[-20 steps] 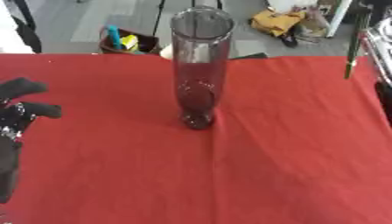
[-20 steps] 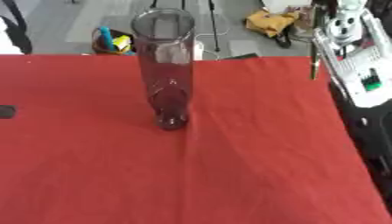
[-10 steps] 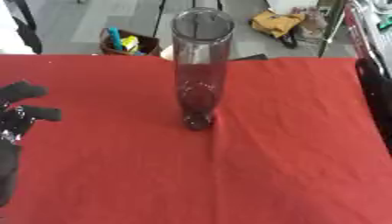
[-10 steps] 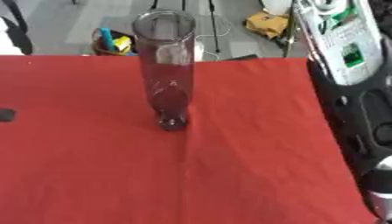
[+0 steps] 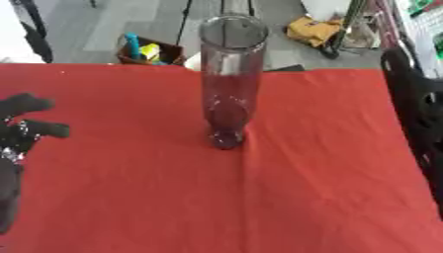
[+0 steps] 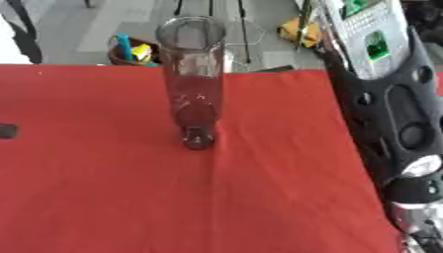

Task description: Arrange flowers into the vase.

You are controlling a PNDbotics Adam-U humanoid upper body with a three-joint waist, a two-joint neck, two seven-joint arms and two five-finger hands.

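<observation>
**Vase waits empty, a flower stem in sight**

The tall clear glass vase (image 5: 229,79) stands upright near the middle of the red tablecloth (image 5: 286,197), toward its far edge, and nothing is in it. I judge the job is at its very start: the right hand holds a flower stem that has yet to go in. The left hand (image 5: 24,126) rests at the table's left edge, well apart from the vase, fingers relaxed and holding nothing. The right arm (image 6: 394,128) rises along the right side; its hand holds the green stem. No flowers show on the cloth.
</observation>
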